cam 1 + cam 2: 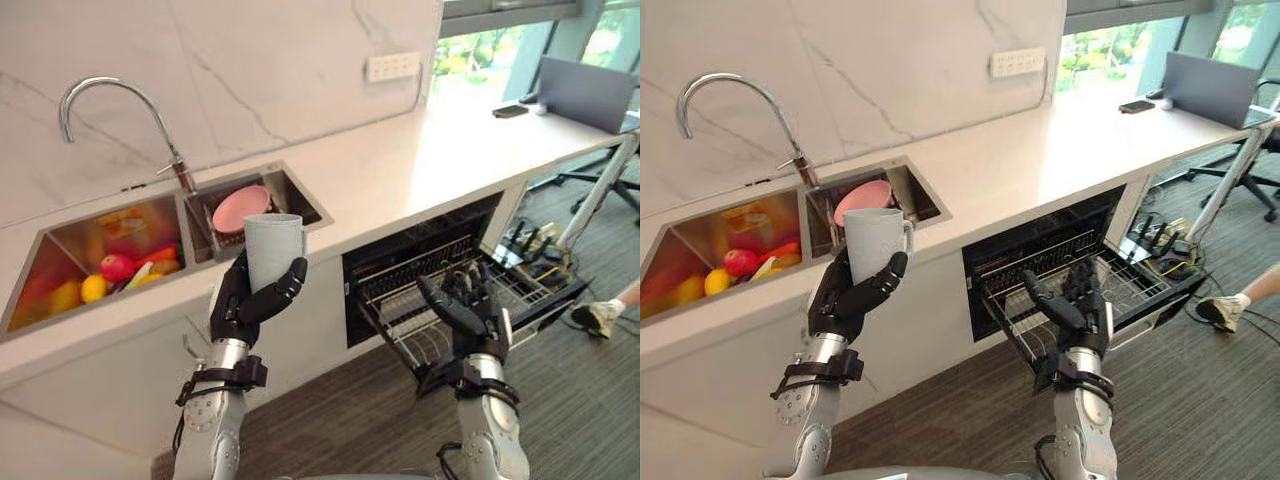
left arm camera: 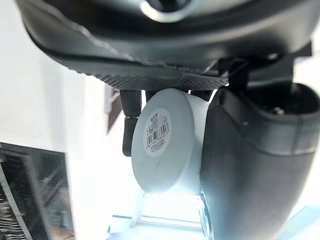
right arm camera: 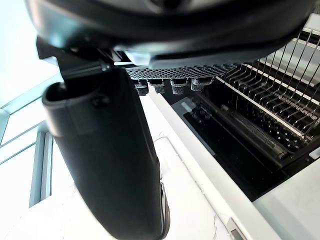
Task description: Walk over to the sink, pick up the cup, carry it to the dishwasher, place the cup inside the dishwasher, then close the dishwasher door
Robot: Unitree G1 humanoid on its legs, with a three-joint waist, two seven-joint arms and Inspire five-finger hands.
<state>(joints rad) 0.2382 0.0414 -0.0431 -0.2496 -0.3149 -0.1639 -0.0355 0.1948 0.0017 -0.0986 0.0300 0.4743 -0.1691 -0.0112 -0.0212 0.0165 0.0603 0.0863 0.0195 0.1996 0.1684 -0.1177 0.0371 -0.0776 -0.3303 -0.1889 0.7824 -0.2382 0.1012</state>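
One upright cup [image 1: 273, 250], gripped in the left hand [image 1: 243, 303]; dishwasher rack [image 1: 395, 300] at four o'clock, by the slack-fingered right hand [image 1: 466, 312].

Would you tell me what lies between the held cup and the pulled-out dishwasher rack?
The stretch is bare: in the left eye view, only the white cabinet front shows behind the gap between the cup and the rack.

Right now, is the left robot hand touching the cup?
Touching. The left wrist view shows the left robot hand with thumb and fingers curled round the cup.
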